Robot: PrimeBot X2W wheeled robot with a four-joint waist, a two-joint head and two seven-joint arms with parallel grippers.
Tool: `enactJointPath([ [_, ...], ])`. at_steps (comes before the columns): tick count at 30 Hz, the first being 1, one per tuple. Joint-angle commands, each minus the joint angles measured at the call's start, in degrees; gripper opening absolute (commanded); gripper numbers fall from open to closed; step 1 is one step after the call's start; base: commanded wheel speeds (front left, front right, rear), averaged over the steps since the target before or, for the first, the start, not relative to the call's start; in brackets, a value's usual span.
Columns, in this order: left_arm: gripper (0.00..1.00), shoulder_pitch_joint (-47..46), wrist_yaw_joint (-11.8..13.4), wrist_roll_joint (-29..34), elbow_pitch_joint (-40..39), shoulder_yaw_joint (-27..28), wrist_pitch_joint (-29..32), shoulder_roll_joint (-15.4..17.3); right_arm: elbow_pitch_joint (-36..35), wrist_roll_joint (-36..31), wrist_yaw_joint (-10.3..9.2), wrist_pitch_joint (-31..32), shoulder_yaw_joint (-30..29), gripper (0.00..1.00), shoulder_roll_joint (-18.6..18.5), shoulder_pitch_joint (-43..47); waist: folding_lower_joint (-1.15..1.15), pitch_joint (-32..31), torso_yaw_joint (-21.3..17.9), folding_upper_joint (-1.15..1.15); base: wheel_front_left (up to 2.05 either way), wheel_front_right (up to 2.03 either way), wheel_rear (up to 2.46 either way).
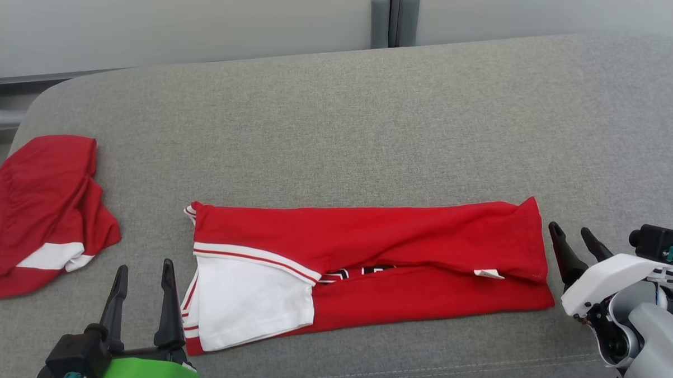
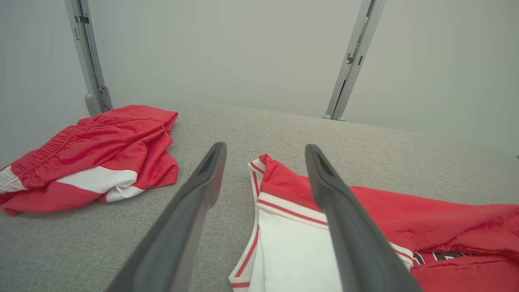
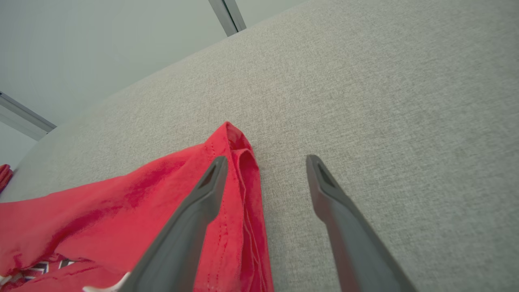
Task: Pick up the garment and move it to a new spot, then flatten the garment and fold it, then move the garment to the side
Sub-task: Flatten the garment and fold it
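The garment [image 1: 372,249] is a red shirt with a white sleeve, folded into a long band across the middle of the grey padded table [image 1: 334,127]. My left gripper [image 1: 143,269] stands open just left of the white sleeve end [image 2: 292,243], holding nothing. At the band's right end, my right gripper [image 1: 573,235] is open and empty beside the red hem [image 3: 239,178]. In the right wrist view the left finger [image 3: 202,202] lies over the hem, the right one over bare table.
A second red garment with a white stripe [image 1: 40,210] lies bunched at the table's left edge, also in the left wrist view [image 2: 93,154]. Grey posts [image 1: 395,16] stand behind the table against a pale wall. Bare table stretches behind the folded shirt.
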Motion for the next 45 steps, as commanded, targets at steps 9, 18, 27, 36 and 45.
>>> enactJointPath([
  [9, 1.0, 2.06, -0.11, 1.96, -1.56, 1.91, -0.09, -0.5, 0.34, -3.22, -0.02, -0.24, 1.53, 1.0, 0.42, 0.52, 0.0, -1.42, -0.29, 0.0, 0.0, 0.0, 0.0],
  [18, 1.0, 2.45, -0.11, 4.65, -2.14, 3.36, -0.09, -1.09, 4.25, -5.91, -0.02, 1.54, 3.13, 1.0, 1.57, -2.84, 0.0, -1.79, 0.35, 0.0, 0.0, 0.0, 0.0],
  [27, 1.0, 2.24, -0.11, 5.4, -2.08, 3.29, -0.09, -1.46, 10.95, -8.56, -0.02, 4.63, 4.09, 1.0, 3.22, -6.4, 0.0, -1.34, 1.51, 0.0, 0.0, 0.0, 0.0],
  [36, 1.0, 1.26, -0.11, 5.23, -1.66, 3.22, -0.09, -1.64, 16.09, -8.67, -0.03, 6.78, 4.82, 1.0, 4.94, -8.4, 0.0, -0.36, 2.44, 0.0, 0.0, 0.0, 0.0],
  [45, 1.0, 0.83, -0.11, 5.29, -1.44, 3.17, -0.09, -1.73, 17.62, -7.32, -0.02, 7.3, 5.98, 0.25, 5.78, -9.19, 0.0, -0.16, 2.83, 0.0, 0.0, 0.0, 0.0],
])
